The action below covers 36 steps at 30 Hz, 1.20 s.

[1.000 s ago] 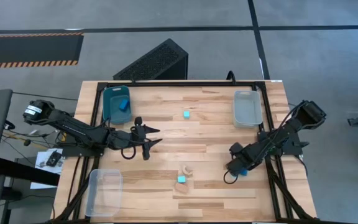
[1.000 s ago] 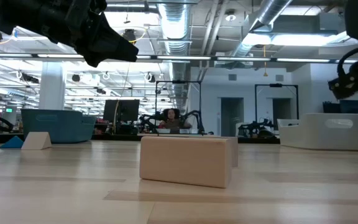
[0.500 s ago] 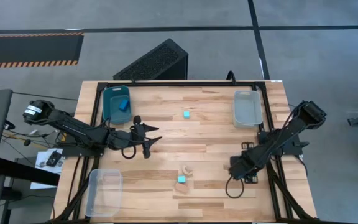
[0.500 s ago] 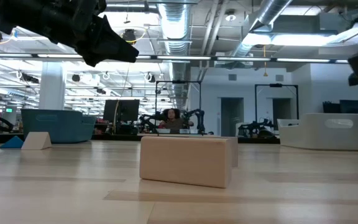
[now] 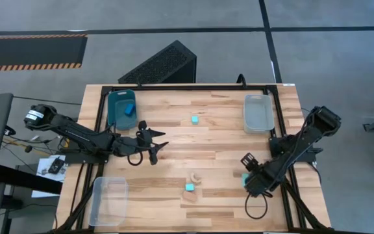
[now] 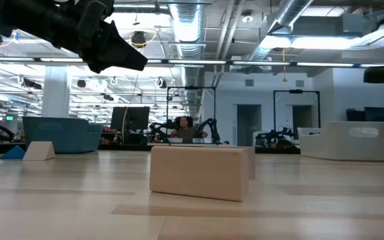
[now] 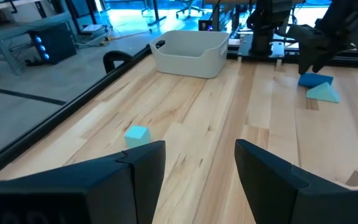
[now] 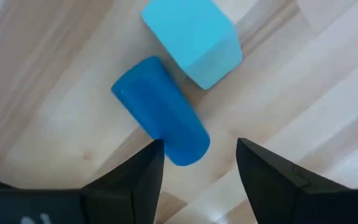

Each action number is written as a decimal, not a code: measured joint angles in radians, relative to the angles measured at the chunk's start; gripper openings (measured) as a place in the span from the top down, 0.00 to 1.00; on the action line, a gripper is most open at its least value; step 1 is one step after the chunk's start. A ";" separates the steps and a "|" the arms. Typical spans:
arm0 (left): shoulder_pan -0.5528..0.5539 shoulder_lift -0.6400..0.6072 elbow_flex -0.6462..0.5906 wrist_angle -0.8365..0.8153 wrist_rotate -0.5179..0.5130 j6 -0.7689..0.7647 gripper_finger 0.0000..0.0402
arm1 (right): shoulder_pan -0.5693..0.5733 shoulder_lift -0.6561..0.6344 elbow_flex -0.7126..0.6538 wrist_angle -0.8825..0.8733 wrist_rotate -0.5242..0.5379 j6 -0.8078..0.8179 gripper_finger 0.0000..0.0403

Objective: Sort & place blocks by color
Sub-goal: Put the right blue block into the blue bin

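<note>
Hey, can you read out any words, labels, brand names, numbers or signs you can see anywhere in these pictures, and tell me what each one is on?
None can be read in any view.
The blocks, such as the dark blue block and the light cyan block below the right gripper, carry no print.
The teal bin and the clear bin show no labels.
The orange and black striped strip on the floor is a marking, not text.

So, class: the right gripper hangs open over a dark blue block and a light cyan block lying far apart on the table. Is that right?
Not quite. The right gripper is open, but the dark blue block and the light cyan block lie touching each other on the table, as the right wrist view shows.
</note>
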 joint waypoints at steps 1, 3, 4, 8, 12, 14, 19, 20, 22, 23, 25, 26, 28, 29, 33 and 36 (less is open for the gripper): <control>0.000 0.000 0.000 0.000 0.000 0.000 0.54 | 0.000 0.000 0.000 0.004 -0.009 -0.021 0.44; 0.000 0.000 0.000 0.000 0.000 0.000 0.54 | 0.003 0.000 0.000 0.008 -0.033 -0.066 0.44; 0.000 0.000 0.000 0.000 -0.001 0.000 0.54 | 0.005 0.000 -0.001 0.009 -0.035 -0.083 0.44; 0.000 0.000 0.000 -0.007 -0.002 0.000 0.54 | 0.006 0.000 -0.032 0.065 -0.017 -0.104 0.44; 0.000 0.000 0.000 -0.050 -0.002 0.000 0.54 | 0.006 0.000 -0.082 0.125 -0.057 -0.113 0.44; 0.000 0.000 0.000 -0.059 -0.003 0.000 0.54 | 0.005 0.000 -0.091 0.124 -0.058 -0.112 0.44; 0.000 0.000 0.000 -0.059 -0.004 0.005 0.54 | -0.028 0.000 -0.091 0.132 -0.047 -0.106 0.46; 0.000 0.000 0.000 -0.059 -0.006 0.007 0.54 | -0.038 0.000 -0.091 0.135 -0.042 -0.102 0.47; 0.000 0.000 0.000 -0.059 -0.020 0.007 0.54 | -0.060 0.000 -0.091 0.139 -0.038 -0.100 0.51; 0.000 0.000 0.000 -0.059 -0.028 0.008 0.54 | -0.070 0.000 -0.091 0.138 -0.038 -0.101 0.54; 0.000 0.000 0.000 -0.058 -0.031 0.008 0.54 | -0.086 0.000 -0.090 0.138 -0.043 -0.102 0.60; 0.000 0.000 0.000 -0.058 -0.031 0.008 0.54 | -0.093 0.000 -0.089 0.138 -0.054 -0.105 0.63; 0.000 0.000 0.000 -0.059 -0.031 0.007 0.54 | -0.101 -0.001 -0.087 0.138 -0.073 -0.110 0.69; 0.000 0.000 0.000 -0.058 -0.032 0.007 0.54 | -0.102 -0.001 -0.089 0.135 -0.082 -0.113 0.72; 0.000 0.000 0.000 -0.058 -0.033 0.006 0.54 | -0.102 0.000 -0.090 0.141 -0.089 -0.112 0.77; 0.000 0.000 0.000 -0.058 -0.034 0.000 0.54 | -0.111 0.000 -0.090 0.130 -0.089 -0.107 0.82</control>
